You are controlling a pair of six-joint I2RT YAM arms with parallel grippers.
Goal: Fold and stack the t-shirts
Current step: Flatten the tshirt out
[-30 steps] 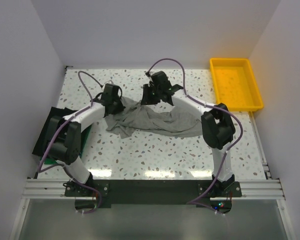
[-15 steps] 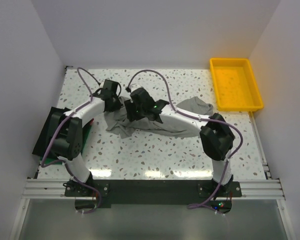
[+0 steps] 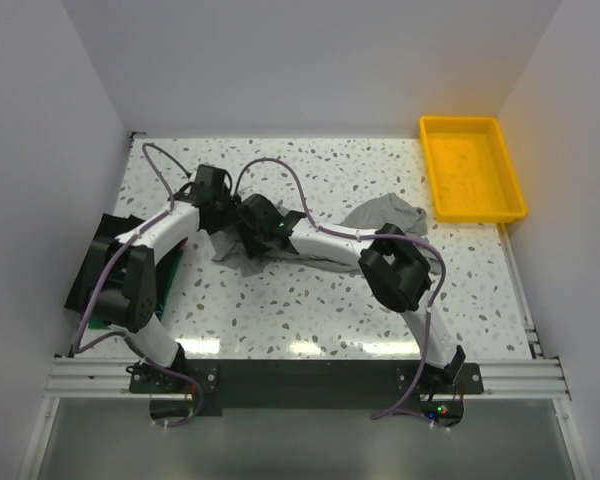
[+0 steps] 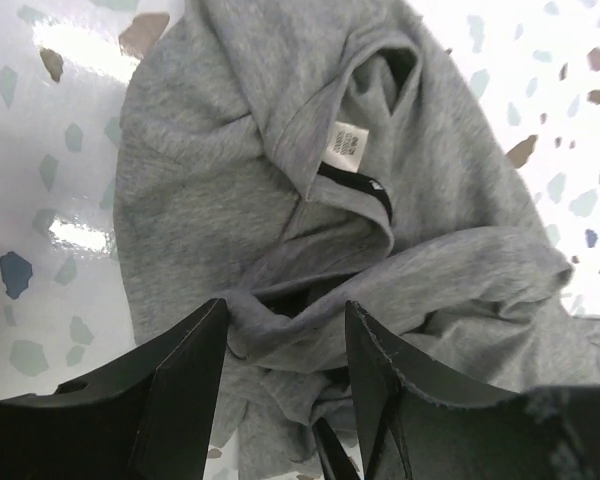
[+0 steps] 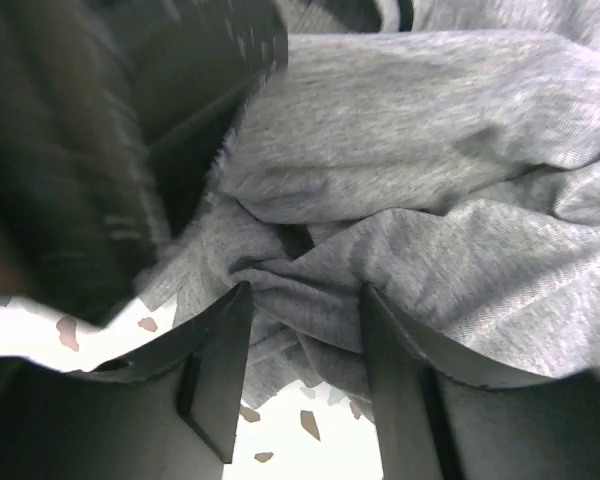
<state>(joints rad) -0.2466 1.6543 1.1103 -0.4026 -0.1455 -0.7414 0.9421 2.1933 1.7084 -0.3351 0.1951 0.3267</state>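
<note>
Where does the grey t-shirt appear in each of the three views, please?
Top external: t-shirt crumpled mid-table, partly under the right arm.
Left wrist: t-shirt fills most of the frame, neck label upper centre.
Right wrist: t-shirt fills the centre and right.
Shared landmark: the speckled table, showing beside the cloth in all three.

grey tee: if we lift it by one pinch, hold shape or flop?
Likely flops: the grey t-shirt lies crumpled in soft folds, so it should drape from the pinch. Probably light; the knit looks thin. Layers overlap near the neck label, so a pinch may catch several.
</note>
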